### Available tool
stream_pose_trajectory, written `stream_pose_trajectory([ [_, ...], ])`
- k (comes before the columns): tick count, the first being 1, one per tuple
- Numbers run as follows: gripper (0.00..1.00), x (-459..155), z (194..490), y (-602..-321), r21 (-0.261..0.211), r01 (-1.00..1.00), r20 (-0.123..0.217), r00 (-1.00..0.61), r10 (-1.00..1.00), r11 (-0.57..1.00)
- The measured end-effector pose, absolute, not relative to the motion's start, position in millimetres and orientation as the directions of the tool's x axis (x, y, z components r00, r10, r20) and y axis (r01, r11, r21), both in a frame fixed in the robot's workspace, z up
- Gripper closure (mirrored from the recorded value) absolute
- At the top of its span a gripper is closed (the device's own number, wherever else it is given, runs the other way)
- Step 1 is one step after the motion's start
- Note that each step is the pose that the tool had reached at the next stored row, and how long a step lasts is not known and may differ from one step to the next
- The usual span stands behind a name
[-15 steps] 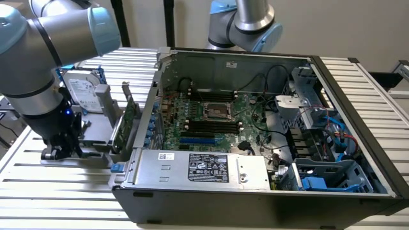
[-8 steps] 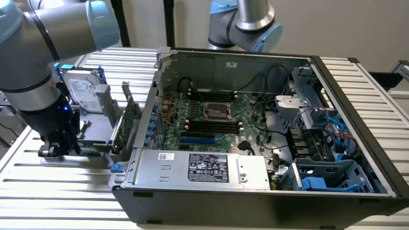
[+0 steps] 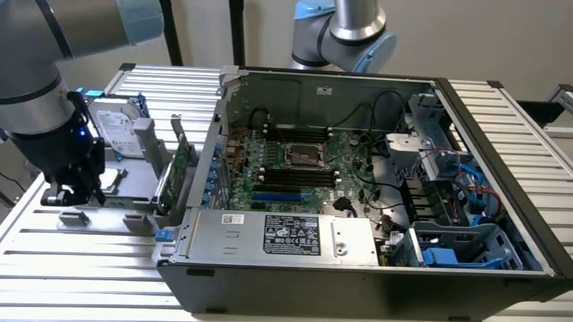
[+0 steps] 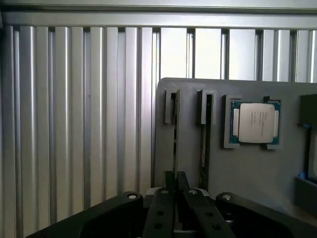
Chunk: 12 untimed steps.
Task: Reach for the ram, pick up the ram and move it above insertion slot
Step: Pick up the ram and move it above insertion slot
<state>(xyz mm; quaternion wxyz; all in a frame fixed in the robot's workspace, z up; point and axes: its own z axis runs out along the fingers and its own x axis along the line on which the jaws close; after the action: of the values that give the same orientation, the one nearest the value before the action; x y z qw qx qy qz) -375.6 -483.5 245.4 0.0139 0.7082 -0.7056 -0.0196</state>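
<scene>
Upright on its edge just above its slot in the grey holder (image 4: 223, 173), the ram (image 4: 175, 134) is seen as a thin green stick. One end of it is clamped between the closed fingers (image 4: 159, 210) of the gripper (image 4: 176, 184). Just beside it, in the holder's neighbouring slot, a second stick (image 4: 205, 139) is kept upright too. Further along the holder, a CPU (image 4: 255, 123) is seated in a square pocket. The holder is laid on a ribbed aluminium table (image 4: 74, 124). Toward the exterior view's right of the holder, an open computer case (image 3: 358, 282) is placed, and the dark insertion slots (image 3: 300, 178) on its board are well apart from the holder. The pick-up appears to be in hand, with the ram already lifted out. It is judged that the stick is best raised clear of the holder and carried to the insertion slot. It should be kept square between the fingers, so that the board is not bent, twisted or rubbed against the second stick.
</scene>
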Motion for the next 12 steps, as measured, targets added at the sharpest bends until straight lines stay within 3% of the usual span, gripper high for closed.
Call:
stream_pose_trajectory([
  [12,0.86,-354,300,-484,0.051,-0.998,-0.015,0.032,-0.999,-0.033],
])
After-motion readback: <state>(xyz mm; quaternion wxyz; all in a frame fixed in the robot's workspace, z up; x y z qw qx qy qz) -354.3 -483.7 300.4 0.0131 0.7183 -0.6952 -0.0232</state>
